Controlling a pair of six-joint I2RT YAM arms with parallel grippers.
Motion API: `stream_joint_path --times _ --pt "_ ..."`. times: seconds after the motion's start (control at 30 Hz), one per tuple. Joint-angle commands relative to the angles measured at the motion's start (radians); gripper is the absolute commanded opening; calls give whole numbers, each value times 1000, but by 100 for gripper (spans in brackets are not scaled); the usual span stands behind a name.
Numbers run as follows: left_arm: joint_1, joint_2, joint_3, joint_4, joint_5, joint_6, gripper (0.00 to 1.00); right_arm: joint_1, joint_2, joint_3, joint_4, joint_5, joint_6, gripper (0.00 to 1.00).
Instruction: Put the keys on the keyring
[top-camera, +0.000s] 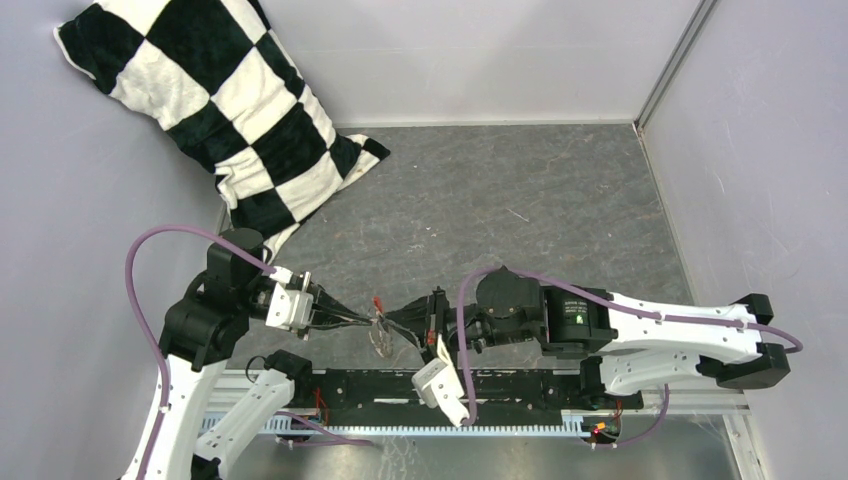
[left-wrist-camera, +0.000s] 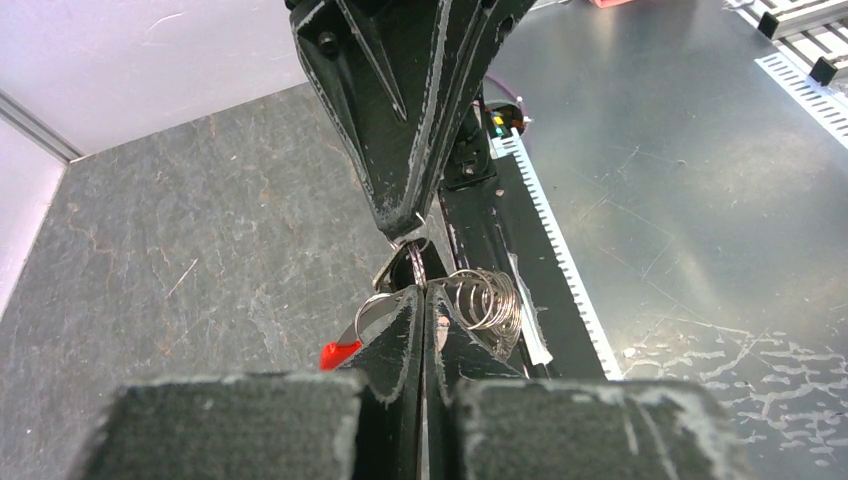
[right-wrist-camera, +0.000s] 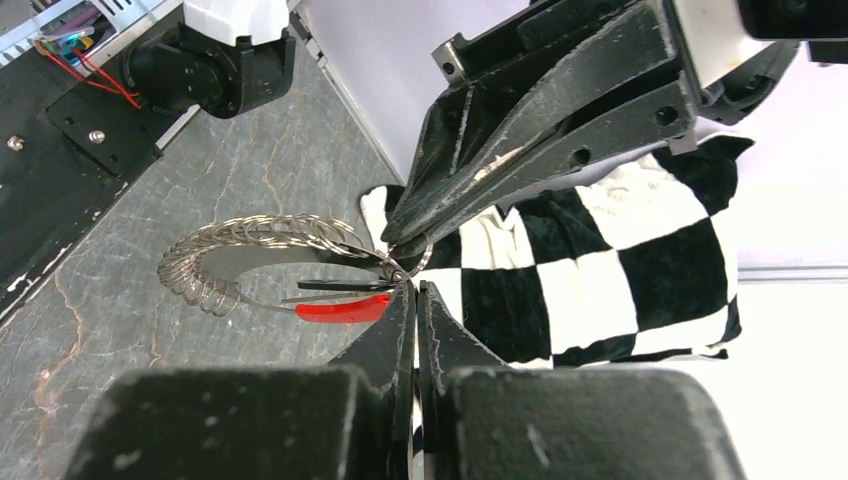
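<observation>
1. The keyring (right-wrist-camera: 250, 232), a thin silvery loop strung with small wire rings and a glossy red tag (right-wrist-camera: 343, 310), is held in the air above the mottled grey table (top-camera: 520, 200).
2. The left gripper (right-wrist-camera: 405, 238) and right gripper (right-wrist-camera: 416, 288) meet tip to tip, each pinched tight on the keyring (jaws fully together).
3. A plush checked pillow (top-camera: 230, 110) leans in the far left corner.

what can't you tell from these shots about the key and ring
- Top view: the keyring is too small; its pieces blur together.
- Left wrist: the left gripper covers the keyring's near side.
- Right wrist: whether the right gripper also pinches a key; its shut tips hide that.
</observation>
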Motion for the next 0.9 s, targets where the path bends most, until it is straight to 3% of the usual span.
stream_joint_path --times 0.0,0.7,0.87 --pt "0 6 15 10 -4 -20 2 8 -39 10 130 -2 -8 0" --pt "1 46 78 13 146 -31 2 -4 -109 -100 115 22 25 0" --pt "-1 71 64 75 197 -80 2 -4 -115 -78 88 31 49 0"
